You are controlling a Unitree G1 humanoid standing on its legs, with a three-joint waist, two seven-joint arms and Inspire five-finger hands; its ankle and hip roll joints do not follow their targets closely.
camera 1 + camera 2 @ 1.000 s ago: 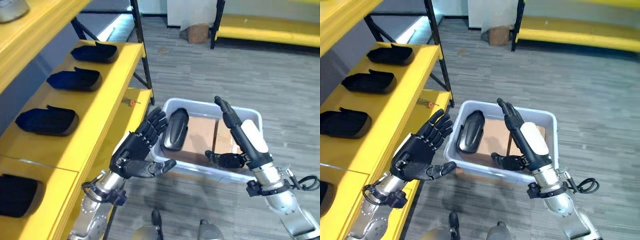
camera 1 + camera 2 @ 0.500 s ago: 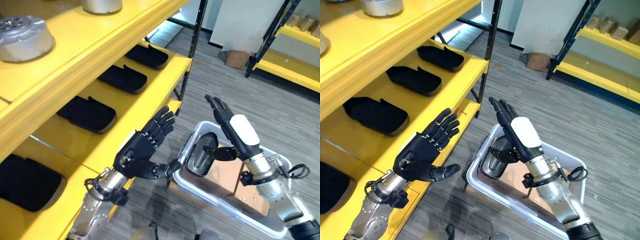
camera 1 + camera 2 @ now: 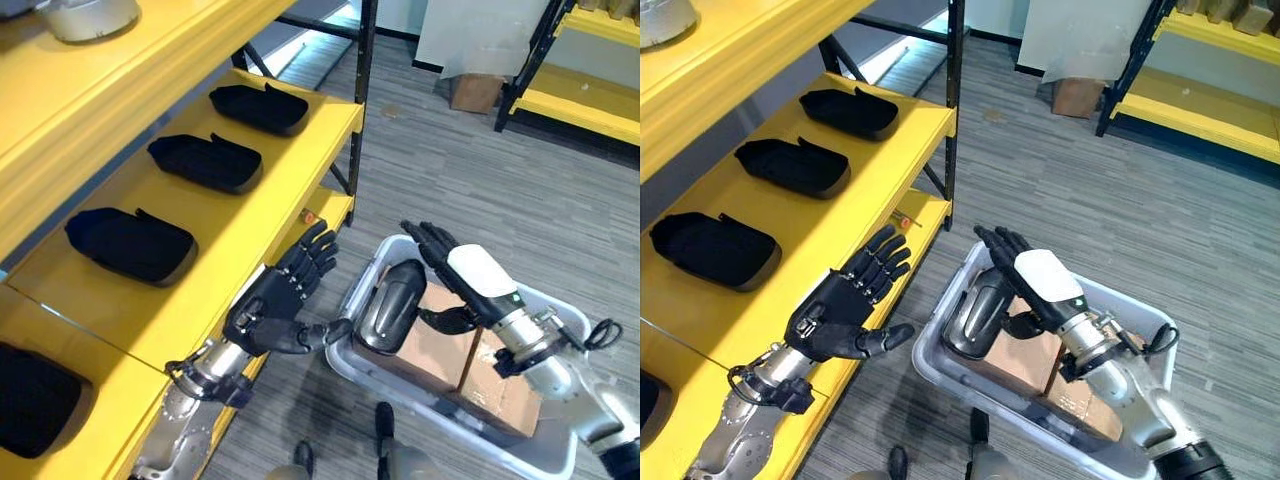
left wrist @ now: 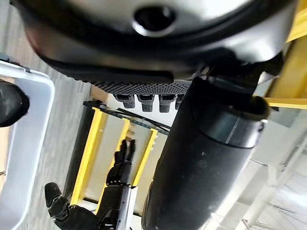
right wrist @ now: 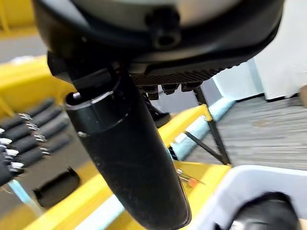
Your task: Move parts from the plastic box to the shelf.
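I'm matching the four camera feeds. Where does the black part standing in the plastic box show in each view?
Left eye view: black part at centre right, leaning at the plastic box's near-left wall.
Right eye view: part at lower centre, by the right hand.
Left wrist view: dark rounded end at the left edge, probably the part.
Right wrist view: dark shape at the bottom right inside the box.
Shared landmark: the yellow shelf.

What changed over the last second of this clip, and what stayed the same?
The camera view shifted, so the scene's drift is not the objects moving. The right hand came lower but is still raised above the plastic box and the black part leaning inside it, fingers straight, not gripping. The left hand stayed open by the shelf, holding nothing. The part remains in the box.
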